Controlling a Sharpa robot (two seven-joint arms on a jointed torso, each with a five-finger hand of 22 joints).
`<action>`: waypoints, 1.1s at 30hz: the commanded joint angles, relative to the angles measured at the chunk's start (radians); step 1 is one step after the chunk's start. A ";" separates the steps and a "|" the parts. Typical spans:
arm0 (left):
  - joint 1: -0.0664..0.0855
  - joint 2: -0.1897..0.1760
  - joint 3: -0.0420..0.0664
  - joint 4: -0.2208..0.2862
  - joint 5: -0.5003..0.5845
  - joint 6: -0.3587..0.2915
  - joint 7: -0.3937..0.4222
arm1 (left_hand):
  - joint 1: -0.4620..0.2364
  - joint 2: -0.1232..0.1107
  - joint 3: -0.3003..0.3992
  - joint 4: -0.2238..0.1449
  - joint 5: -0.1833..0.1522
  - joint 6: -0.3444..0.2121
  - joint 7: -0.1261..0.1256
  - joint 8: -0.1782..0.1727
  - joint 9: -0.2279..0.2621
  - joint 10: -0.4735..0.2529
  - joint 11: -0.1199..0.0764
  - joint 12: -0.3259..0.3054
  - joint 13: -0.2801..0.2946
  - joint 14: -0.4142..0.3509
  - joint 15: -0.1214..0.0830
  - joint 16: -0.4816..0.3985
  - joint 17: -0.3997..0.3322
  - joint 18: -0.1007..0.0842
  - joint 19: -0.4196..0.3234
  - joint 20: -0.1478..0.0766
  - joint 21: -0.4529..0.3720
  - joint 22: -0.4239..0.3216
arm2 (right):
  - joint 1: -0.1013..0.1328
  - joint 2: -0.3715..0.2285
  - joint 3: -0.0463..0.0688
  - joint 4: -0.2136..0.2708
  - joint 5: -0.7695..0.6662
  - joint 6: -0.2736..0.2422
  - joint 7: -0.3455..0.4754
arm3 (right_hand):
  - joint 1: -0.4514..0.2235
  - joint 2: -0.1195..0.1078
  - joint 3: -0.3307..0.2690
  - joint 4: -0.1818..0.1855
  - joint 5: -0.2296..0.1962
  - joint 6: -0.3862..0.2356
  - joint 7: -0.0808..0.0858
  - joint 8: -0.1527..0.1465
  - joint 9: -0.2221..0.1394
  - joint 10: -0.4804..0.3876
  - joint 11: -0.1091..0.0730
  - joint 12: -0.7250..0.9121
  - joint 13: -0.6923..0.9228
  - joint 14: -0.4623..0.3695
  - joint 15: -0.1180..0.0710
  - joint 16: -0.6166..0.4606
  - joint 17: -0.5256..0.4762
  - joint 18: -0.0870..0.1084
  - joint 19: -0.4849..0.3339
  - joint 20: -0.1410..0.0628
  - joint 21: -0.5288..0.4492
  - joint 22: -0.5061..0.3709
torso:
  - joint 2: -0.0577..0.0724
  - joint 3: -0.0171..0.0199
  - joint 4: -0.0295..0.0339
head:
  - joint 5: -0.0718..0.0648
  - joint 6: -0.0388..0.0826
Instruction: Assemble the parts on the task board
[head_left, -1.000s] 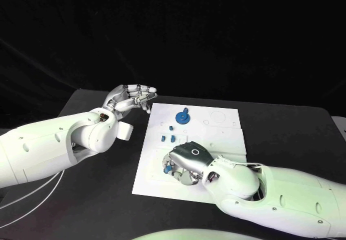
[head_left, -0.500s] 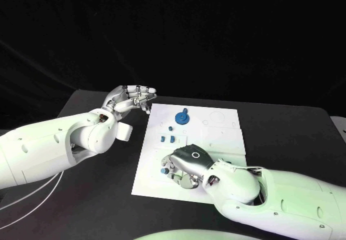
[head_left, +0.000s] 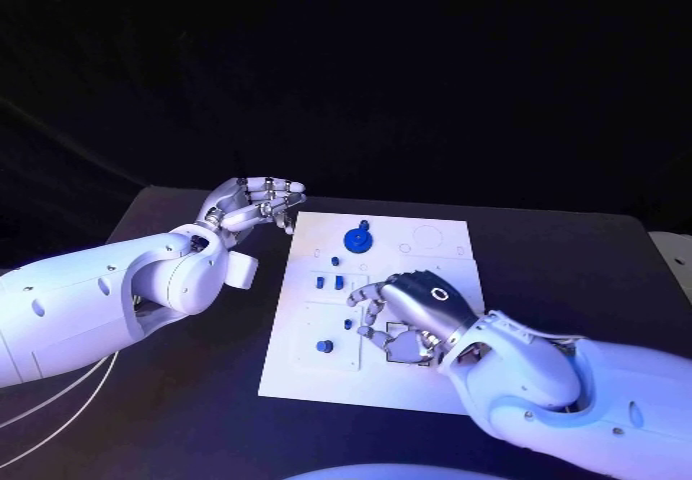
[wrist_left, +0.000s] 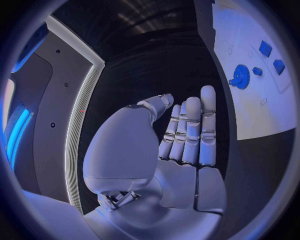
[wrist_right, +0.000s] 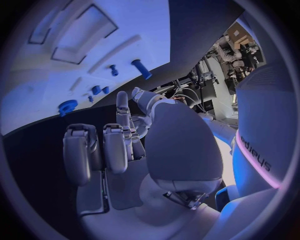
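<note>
The white task board (head_left: 433, 262) lies in the middle of the black table. A blue gear (head_left: 359, 239) sits at its far left, with small blue parts (head_left: 330, 282) just nearer. A blue peg (head_left: 325, 347) stands near the board's near left corner, and a smaller blue part (head_left: 348, 322) lies beside it. My right hand (head_left: 411, 315) hovers over the board's middle with its fingers bent down, holding nothing. The right wrist view shows its fingers (wrist_right: 115, 145) empty, with the peg (wrist_right: 141, 69) and the gear (wrist_right: 67, 106) beyond them. My left hand (head_left: 257, 205) is raised off the board's far left corner, empty (wrist_left: 187, 132).
Bare black table (head_left: 188, 390) surrounds the board on all sides. Shallow recesses (head_left: 428, 240) mark the board's far right part. My left forearm (head_left: 130, 290) lies along the table's left side.
My right hand has moved from the board's near left part toward its middle, uncovering the blue peg and the small part beside it. The left hand has stayed in place.
</note>
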 joint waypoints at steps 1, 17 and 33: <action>0.000 0.000 -0.001 0.002 0.004 0.016 0.005 | 0.002 0.006 -0.004 -0.003 0.004 -0.004 -0.001 0.006 -0.001 -0.009 0.001 0.005 0.002 -0.005 -0.001 0.000 -0.002 0.006 -0.002 0.008 -0.005 -0.001 | 0.030 -0.064 0.004 0.008 0.265 -0.056 0.064 | 0.003 0.000 -0.014 0.002 0.000 0.060 0.011 0.031 0.014 0.033 0.008 0.028 0.025 0.062 -0.001 0.010 0.055 -0.021 0.082 -0.003 0.013 0.237 | -0.003 -0.0022 -0.0026 | -0.021 0.006; 0.000 -0.003 -0.007 0.014 0.004 0.019 0.013 | 0.002 0.006 -0.005 -0.004 0.004 -0.004 -0.001 0.007 -0.001 -0.009 0.001 0.006 0.002 -0.005 -0.001 0.001 -0.002 0.006 -0.002 0.008 -0.005 -0.001 | 0.070 -0.351 -0.020 0.065 0.483 0.082 -0.023 | -0.131 0.043 -0.295 0.136 0.140 0.050 -0.013 0.138 0.109 0.062 -0.010 1.022 1.006 0.082 -0.014 0.084 0.149 -0.038 0.104 -0.012 0.097 0.263 | -0.015 -0.0031 -0.0189 | -0.109 0.008; -0.002 -0.006 -0.008 0.018 0.004 0.021 0.015 | 0.002 0.006 -0.005 -0.004 0.004 -0.004 -0.001 0.007 -0.001 -0.009 0.001 0.006 0.002 -0.005 -0.001 0.001 -0.002 0.006 -0.002 0.008 -0.005 -0.001 | 0.017 -0.339 -0.030 0.076 0.289 0.097 -0.159 | -0.176 0.068 -0.383 0.139 0.117 0.053 -0.020 0.164 0.128 0.076 -0.016 1.082 1.065 0.083 -0.017 0.090 0.157 -0.038 0.104 -0.014 0.097 0.263 | -0.013 -0.0044 -0.0165 | -0.119 0.002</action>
